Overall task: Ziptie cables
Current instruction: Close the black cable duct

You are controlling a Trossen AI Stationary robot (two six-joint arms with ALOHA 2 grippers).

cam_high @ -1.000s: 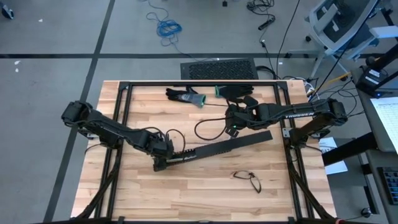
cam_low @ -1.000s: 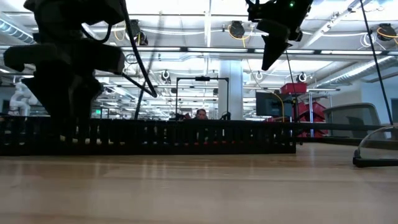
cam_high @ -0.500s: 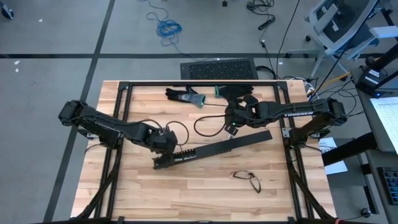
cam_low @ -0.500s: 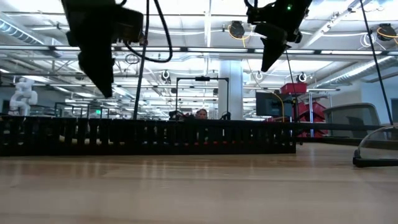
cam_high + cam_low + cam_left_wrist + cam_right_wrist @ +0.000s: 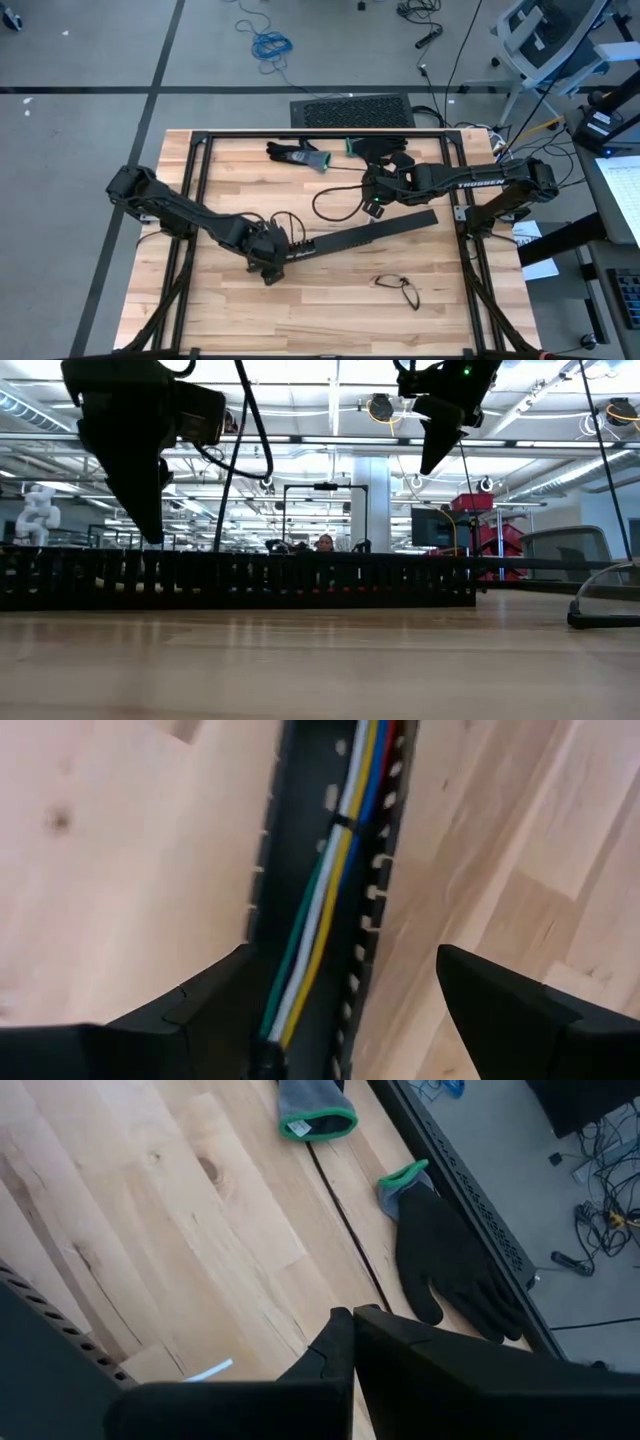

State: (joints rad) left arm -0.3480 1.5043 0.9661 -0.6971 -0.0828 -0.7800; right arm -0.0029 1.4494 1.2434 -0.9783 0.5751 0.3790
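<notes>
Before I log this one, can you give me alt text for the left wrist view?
A bundle of cables, green, white, yellow, blue and red, lies along the inside of a black slotted duct on a wooden table. A thin black tie crosses the bundle partway along. The left hand hangs open above the duct, one dark finger on each side.

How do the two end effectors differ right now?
The left end effector is open, low over the black duct holding the cables; the right end effector is shut, raised farther back near the gloves. Neither holds anything.
</notes>
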